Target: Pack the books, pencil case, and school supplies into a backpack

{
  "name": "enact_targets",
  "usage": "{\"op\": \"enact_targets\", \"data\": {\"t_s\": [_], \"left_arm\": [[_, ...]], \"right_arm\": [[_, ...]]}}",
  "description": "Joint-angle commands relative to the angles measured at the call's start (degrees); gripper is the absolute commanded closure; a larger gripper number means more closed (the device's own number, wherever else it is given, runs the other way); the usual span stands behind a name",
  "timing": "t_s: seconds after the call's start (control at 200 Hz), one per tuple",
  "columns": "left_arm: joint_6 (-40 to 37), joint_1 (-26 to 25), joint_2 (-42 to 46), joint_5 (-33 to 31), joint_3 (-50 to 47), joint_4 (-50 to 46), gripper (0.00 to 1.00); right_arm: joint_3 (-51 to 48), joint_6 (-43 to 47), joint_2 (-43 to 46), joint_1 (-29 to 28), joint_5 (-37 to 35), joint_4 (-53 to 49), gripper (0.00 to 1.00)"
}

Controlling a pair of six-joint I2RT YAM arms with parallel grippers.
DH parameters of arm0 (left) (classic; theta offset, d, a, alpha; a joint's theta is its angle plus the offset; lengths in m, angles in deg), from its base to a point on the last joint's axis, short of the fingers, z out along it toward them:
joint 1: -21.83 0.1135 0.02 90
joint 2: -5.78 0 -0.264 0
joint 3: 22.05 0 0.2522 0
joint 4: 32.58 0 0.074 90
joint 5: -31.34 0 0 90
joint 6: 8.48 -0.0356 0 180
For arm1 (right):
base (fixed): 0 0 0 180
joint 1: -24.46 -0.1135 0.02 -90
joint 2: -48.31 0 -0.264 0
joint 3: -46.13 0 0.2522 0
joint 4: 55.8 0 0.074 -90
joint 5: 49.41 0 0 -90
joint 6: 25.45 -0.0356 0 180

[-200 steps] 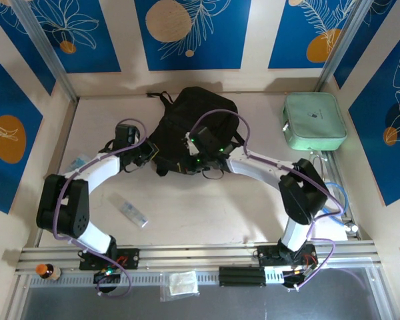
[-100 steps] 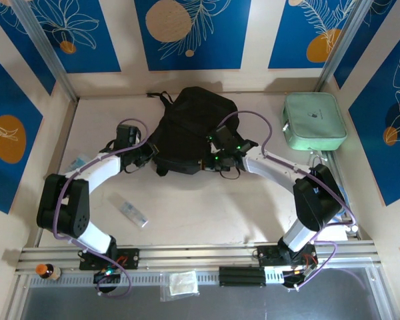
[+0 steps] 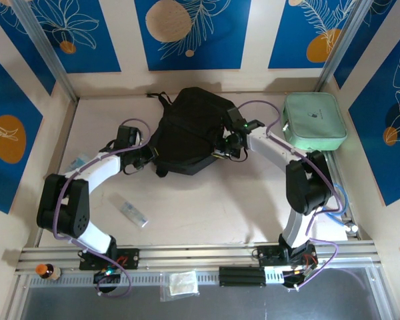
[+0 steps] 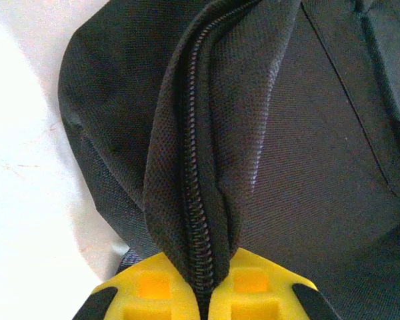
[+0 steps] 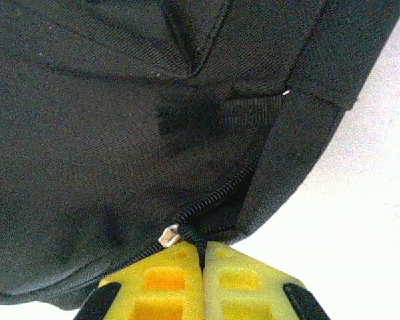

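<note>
No wording, number or brand can be read anywhere in this moment. The mint-green rectangular zip case (image 3: 315, 121) at the far right of the table carries one small dark mark near the middle of its lid, seen from overhead and too small to make out as letters or a logo. The black soft fabric backpack (image 3: 187, 127) shows plain weave and zip teeth close up in both wrist views, with nothing legible on it.
</note>
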Motion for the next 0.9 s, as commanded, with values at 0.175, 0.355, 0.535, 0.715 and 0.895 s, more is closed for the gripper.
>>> {"op": "enact_targets", "data": {"t_s": [0.175, 0.355, 0.535, 0.715, 0.895], "left_arm": [[-4.4, -0.7, 1.3, 0.8, -2.0, -7.9, 1.0], [-5.6, -3.2, 1.7, 0.1, -2.0, -9.8, 1.0], [-5.3, -5.3, 0.6, 0.4, -1.2, -8.9, 1.0], [-5.8, -6.6, -1.1, 0.9, 0.0, -8.9, 1.0], [-6.3, -7.4, -0.9, 1.1, 0.1, -9.3, 1.0]], "right_arm": [[9.6, -1.2, -6.4, 4.0, -10.5, -7.2, 1.0], [11.6, 0.7, -5.5, 4.8, -7.5, -6.9, 0.97], [9.4, 5.8, -3.7, 4.0, 0.1, -5.2, 0.87], [8.2, 7.2, -3.1, 4.1, 0.0, -4.4, 0.92], [9.5, 7.0, -4.3, 4.1, -2.6, -3.2, 1.0]]}}
